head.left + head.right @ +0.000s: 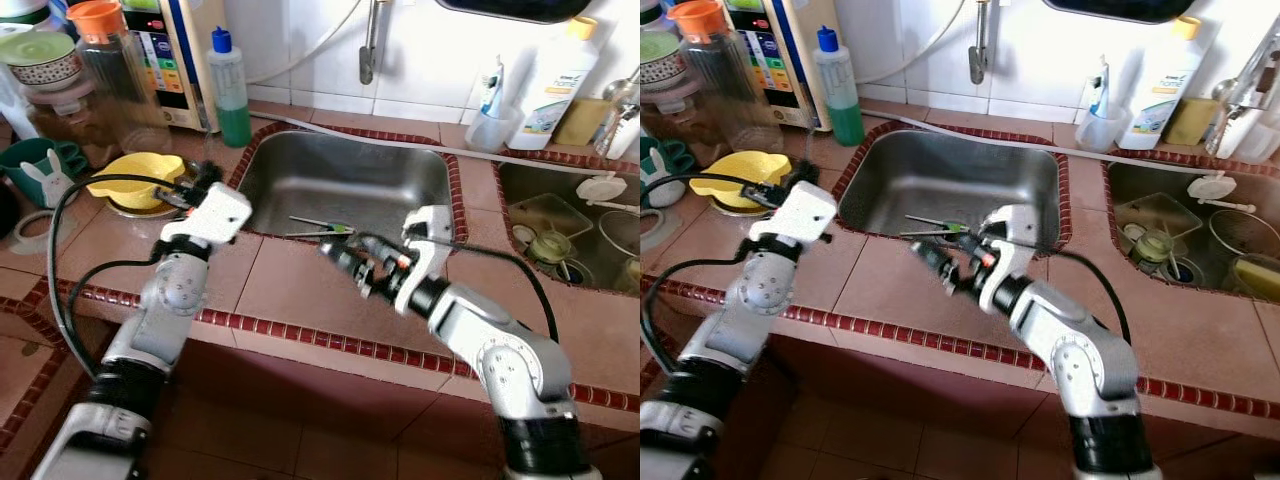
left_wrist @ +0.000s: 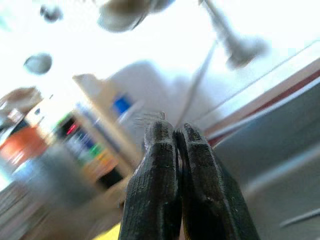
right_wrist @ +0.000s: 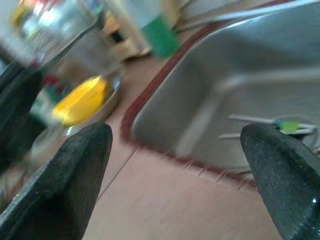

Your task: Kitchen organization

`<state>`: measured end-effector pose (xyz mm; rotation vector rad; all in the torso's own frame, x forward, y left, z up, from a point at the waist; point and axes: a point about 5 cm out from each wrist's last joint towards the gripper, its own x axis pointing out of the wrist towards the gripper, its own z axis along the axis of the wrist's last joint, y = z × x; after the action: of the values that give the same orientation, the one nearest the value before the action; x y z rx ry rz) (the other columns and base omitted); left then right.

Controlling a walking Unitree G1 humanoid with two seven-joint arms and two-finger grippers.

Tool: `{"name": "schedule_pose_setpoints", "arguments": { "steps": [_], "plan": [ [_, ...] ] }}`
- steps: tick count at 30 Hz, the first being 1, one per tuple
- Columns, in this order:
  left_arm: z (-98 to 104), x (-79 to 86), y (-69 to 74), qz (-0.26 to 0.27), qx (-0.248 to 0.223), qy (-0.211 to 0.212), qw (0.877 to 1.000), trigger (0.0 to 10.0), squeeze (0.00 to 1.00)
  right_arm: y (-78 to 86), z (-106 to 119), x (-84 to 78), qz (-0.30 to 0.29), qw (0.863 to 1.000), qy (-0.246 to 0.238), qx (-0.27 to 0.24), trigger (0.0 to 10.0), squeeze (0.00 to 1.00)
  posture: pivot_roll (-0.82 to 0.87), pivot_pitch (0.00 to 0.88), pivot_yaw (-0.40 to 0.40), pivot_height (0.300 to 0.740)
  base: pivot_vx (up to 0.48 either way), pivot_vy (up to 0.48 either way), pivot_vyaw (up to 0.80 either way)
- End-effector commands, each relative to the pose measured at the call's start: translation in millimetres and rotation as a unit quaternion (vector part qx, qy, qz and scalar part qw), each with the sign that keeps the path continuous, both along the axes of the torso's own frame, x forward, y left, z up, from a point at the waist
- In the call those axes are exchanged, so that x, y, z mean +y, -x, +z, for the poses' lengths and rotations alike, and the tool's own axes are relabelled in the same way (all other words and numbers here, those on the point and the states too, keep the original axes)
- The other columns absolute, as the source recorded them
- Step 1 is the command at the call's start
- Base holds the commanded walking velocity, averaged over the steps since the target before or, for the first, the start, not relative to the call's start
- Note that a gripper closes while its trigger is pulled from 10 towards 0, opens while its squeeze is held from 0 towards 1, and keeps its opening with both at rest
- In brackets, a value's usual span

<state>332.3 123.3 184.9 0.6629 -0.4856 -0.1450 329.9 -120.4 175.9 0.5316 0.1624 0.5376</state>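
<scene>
Task's thing here looks like the utensils [image 1: 318, 227] lying in the steel sink [image 1: 345, 180]: thin metal rods w/ a small green bit near one end, flat on the basin floor toward the front wall, slightly crossed; can't tell exactly what kind they are. Sink is a shiny rect. basin set in a terracotta tile counter [image 1: 290, 285] w/ a dark red trim edge. My right gripper [image 1: 345, 262] hangs over the counter's front strip just beside the sink's front rim, near those utensils but not touching; its fingers [image 3: 75, 165] are spread wide, nothing between them, and the wrist view looks past them to the basin and the green-tipped rods. Right arm comes in from the lower right, elbow bent, forearm angled up-left toward the sink. My left gripper [image 1: 205, 175] sits at the sink's left rim, fingers pressed together w/ nothing pinched, pointing toward the back wall; left arm rises from lower left, black cable looping off it. Just left of it a yellow bowl [image 1: 135, 180] rests in a metal dish. Behind, by the wall: a green soap bottle [image 1: 230, 90] w/ blue cap, a glass jar [image 1: 110, 70] w/ orange lid. Faucet [image 1: 372, 45] hangs above the basin's back. Far right, a second sink [image 1: 570, 235] holds dishes, w/ a white bottle [image 1: 555, 85] behind it.
</scene>
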Motion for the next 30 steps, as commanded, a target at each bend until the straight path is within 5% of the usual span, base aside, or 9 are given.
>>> {"name": "schedule_pose_setpoints", "arguments": {
  "steps": [1,7,15,19,29,30],
  "plan": [
    [-4,-11.1,10.3,-0.044,-0.001,-0.016,0.999,0.0,0.00,-8.5,3,-7.7,-0.023,0.999,-0.028,0.007,10.0,0.00,0.03,0.084,0.010,0.740,0.000,0.000,0.00],
    [-27,-26.0,33.5,-0.114,0.012,-0.067,0.991,0.0,0.00,-20.7,18,-4.3,-0.015,0.997,-0.075,0.003,10.0,0.00,0.03,0.085,0.006,0.740,0.000,0.000,0.00],
    [-28,-33.1,44.6,-0.148,-0.005,-0.105,0.983,0.0,0.00,-27.7,24,3.2,0.013,0.992,-0.121,0.026,10.0,0.00,0.04,0.086,-0.003,0.740,0.000,0.000,0.00],
    [-25,-41.6,47.9,-0.171,-0.036,-0.142,0.974,0.0,0.00,-31.1,22,11.1,0.037,0.994,-0.096,0.046,10.0,0.00,0.04,0.086,-0.008,0.740,0.000,0.000,0.00],
    [-19,-55.4,44.8,-0.179,-0.058,-0.149,0.971,0.0,0.00,-39.5,31,24.8,0.069,0.993,-0.078,0.048,10.0,0.00,0.03,0.083,-0.016,0.740,0.000,0.000,0.00],
    [-18,-57.2,44.2,-0.179,-0.062,-0.148,0.971,0.0,0.00,-40.4,31,25.3,0.068,0.993,-0.077,0.051,2.4,0.00,0.03,0.084,-0.018,0.740,0.000,0.000,0.00]
  ]
}}
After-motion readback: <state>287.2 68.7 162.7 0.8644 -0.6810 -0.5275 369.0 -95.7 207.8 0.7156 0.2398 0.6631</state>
